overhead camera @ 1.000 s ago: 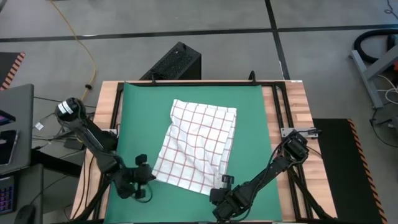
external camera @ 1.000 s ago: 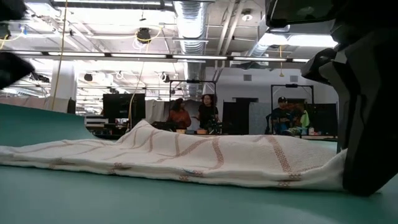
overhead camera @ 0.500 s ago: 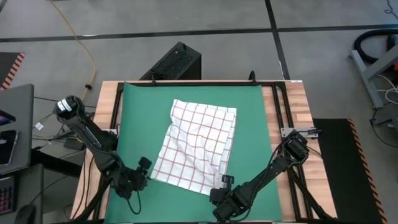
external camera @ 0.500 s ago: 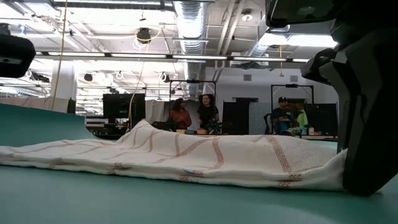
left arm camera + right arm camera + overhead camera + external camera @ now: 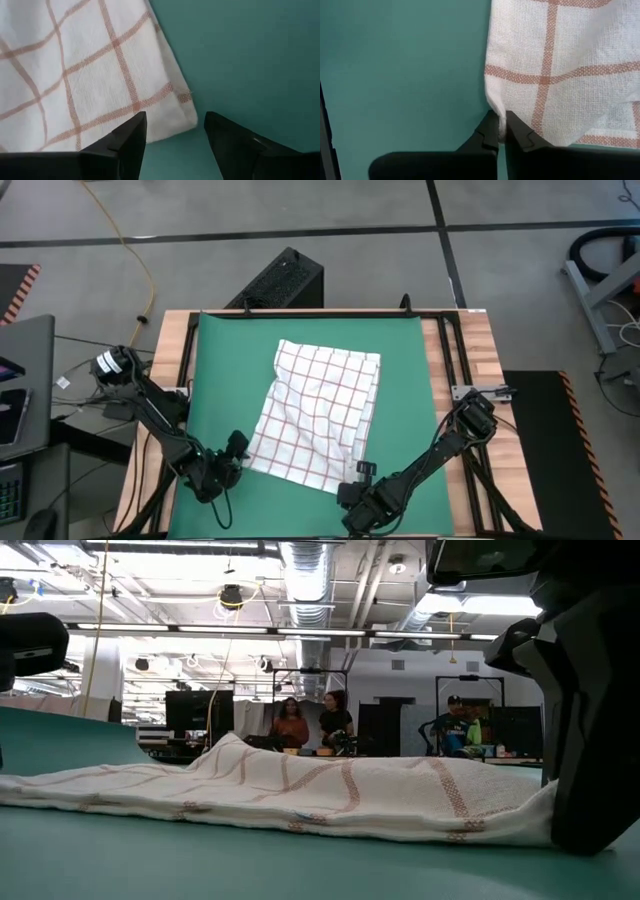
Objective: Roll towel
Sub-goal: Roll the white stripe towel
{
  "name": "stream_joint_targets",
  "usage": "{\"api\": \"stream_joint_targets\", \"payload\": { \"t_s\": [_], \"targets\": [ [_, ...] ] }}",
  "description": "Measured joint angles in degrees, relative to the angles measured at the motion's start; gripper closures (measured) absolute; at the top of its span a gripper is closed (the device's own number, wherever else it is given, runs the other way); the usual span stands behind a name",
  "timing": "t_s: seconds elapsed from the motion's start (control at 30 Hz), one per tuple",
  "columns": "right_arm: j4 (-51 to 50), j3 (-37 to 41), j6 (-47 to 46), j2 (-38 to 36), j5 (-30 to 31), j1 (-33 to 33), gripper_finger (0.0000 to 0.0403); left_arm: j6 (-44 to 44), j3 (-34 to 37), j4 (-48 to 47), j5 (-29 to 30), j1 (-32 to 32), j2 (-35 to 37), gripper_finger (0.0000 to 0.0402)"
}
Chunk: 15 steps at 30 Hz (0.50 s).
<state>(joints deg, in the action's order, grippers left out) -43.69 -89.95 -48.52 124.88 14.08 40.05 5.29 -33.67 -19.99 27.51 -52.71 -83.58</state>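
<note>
The towel [image 5: 318, 415], white with a red grid, lies spread and slightly wrinkled on the green mat [image 5: 220, 360]; the low view shows it as a low ridge [image 5: 280, 790]. My left gripper [image 5: 238, 448] is open at the towel's near-left corner [image 5: 186, 116]. One finger [image 5: 132, 132] stands over the cloth there and the other [image 5: 220, 132] over bare mat. My right gripper [image 5: 357, 473] is shut on the towel's near-right corner. It fills the right of the low view [image 5: 590, 740]. My right gripper [image 5: 501, 122] pinches the towel's near-right corner between its two fingertips, at the cloth's side edge [image 5: 493, 106], which bunches into a small fold there. The fingers come from the table's near side, slanting down. The cloth rises slightly toward them [image 5: 545, 805]; the rest lies slack on the mat.
The mat covers a wooden table [image 5: 475, 340] framed by black rails. A black box [image 5: 282, 280] stands beyond the far edge and a laptop [image 5: 20, 380] sits off to the left. People [image 5: 310, 725] stand in the room far behind.
My left gripper has moved down and toward the towel's near-left corner, coming to rest around it. The towel and my right gripper have kept still.
</note>
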Motion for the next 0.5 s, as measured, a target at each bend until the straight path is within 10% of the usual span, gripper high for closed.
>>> {"api": "stream_joint_targets", "payload": {
  "t_s": [0.23,0.5],
  "targets": [
    [0.1,0.0,-0.1,0.0,-0.3,0.1,0.0382,-0.4,0.0,-2.3,2.1,0.0,-1.7,0.0225],
    [0.4,0.0,-0.2,0.0,-0.2,0.1,0.0382,2.3,0.1,-4.1,0.9,0.0,-1.9,0.0348]
  ]
}}
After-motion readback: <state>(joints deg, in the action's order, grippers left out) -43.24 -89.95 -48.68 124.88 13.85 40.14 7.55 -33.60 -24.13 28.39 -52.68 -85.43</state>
